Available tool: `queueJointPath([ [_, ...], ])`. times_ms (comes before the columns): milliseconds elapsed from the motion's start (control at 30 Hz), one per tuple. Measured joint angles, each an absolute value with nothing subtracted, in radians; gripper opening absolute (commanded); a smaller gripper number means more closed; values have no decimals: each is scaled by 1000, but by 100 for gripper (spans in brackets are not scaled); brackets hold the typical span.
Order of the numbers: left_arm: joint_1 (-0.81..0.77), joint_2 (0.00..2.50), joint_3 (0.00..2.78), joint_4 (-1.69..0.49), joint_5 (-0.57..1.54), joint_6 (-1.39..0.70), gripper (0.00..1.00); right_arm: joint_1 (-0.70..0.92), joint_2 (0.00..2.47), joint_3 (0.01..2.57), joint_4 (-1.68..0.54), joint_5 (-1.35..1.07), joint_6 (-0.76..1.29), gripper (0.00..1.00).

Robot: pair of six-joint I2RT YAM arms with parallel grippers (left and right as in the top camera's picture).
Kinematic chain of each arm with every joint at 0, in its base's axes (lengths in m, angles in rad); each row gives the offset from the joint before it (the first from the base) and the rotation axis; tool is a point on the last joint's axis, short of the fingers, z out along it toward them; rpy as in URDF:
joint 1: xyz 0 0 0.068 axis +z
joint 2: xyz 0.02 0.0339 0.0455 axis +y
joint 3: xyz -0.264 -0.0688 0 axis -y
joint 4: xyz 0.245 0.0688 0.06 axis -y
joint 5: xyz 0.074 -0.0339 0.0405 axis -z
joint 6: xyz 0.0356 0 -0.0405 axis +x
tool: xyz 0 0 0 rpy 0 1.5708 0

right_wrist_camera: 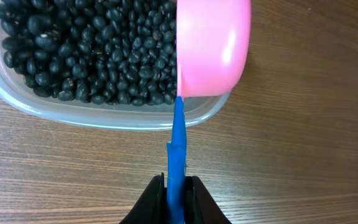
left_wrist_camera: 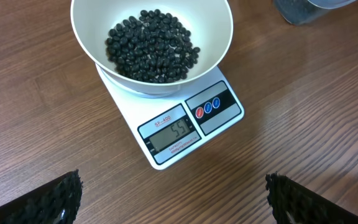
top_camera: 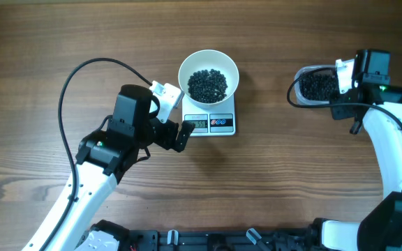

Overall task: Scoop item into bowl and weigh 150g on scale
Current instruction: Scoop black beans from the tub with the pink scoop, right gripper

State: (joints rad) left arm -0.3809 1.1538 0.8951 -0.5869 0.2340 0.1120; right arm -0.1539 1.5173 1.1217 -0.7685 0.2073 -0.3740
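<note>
The white bowl (top_camera: 184,70) stands on the scale (top_camera: 222,124) and holds a heap of black beans (top_camera: 207,84). In the left wrist view the bowl (left_wrist_camera: 219,43) and its beans (left_wrist_camera: 153,46) sit just beyond my left gripper (left_wrist_camera: 173,198). That gripper is open, with nothing between its fingers, and hovers in front of the scale (left_wrist_camera: 225,118). My right gripper (right_wrist_camera: 177,190) is shut on the blue handle of a scoop (right_wrist_camera: 178,143). The scoop's pink cup (right_wrist_camera: 213,46) is at the right end of a clear tub (right_wrist_camera: 104,115) full of beans (right_wrist_camera: 86,50).
The clear tub (top_camera: 300,89) stands at the right of the table, apart from the scale. A black cable (top_camera: 82,70) loops from the left arm over the wood. Another thin cable (top_camera: 291,97) curves round the tub's left side.
</note>
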Motion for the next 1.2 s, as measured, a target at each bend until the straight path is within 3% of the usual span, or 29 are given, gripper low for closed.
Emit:
queueJointPath([
  [700,-381,1154,895,-587,234,112,100,-154,1567,1122,-788,23,-373,4],
  [1200,-381,1154,895,-587,234,112,100,-154,1567,1122,-751,200,-334,4],
])
